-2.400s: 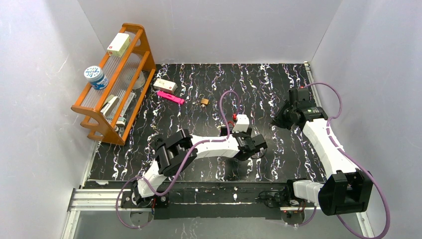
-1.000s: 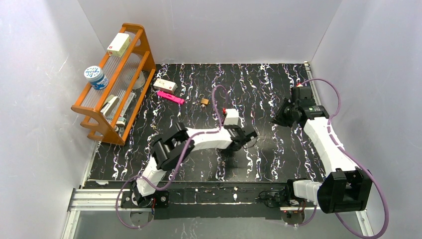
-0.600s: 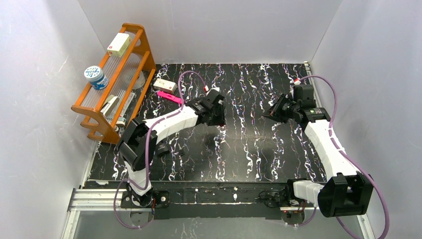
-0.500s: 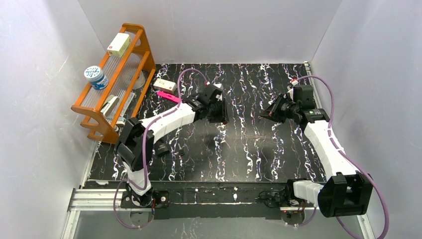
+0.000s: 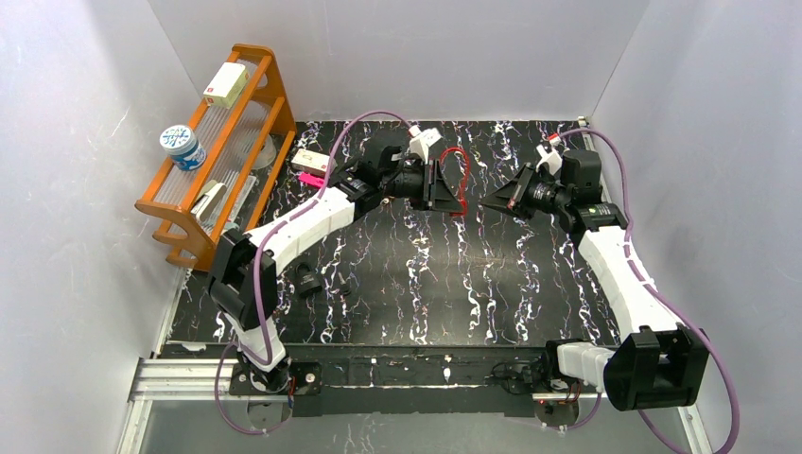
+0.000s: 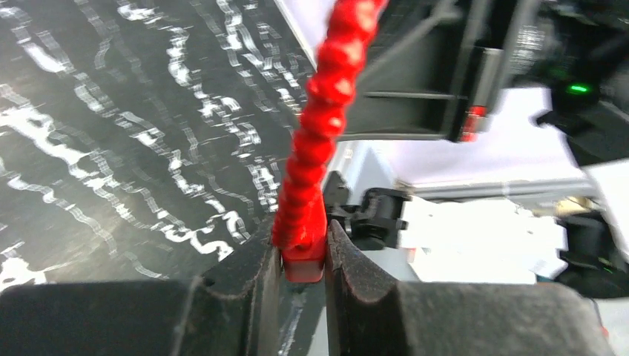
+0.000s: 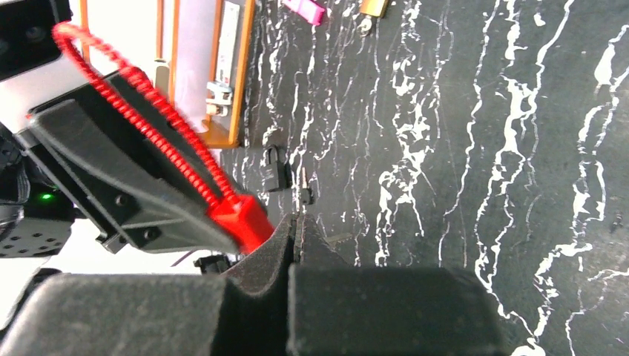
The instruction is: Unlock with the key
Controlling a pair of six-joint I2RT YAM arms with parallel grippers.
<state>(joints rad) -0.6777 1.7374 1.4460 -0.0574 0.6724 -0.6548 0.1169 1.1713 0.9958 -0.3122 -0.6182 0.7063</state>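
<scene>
My left gripper (image 5: 452,186) is lifted over the back middle of the mat and shut on a red lock (image 6: 304,256). Both pads press on the lock's small red body. Its ribbed red cable (image 6: 320,111) loops away from the jaws, and the loop (image 5: 461,166) shows beside the fingers from above. My right gripper (image 5: 488,200) faces it from the right, shut. A thin silvery blade, the key (image 7: 302,182), lies on the mat far beyond the right gripper's (image 7: 295,221) pads. The lock's red body (image 7: 241,217) lies just left of that gripper's tip, apart from it.
An orange rack (image 5: 222,151) with boxes and a tin stands at the left wall. A white box (image 5: 312,161) and a pink item (image 5: 308,178) lie beside it. A small black padlock (image 5: 307,281) lies front left, and a brass padlock (image 7: 373,6) shows in the right wrist view.
My left arm has swung from the middle of the mat to the back and lifted, its jaws closing on the red lock. My right gripper has turned left toward it.
</scene>
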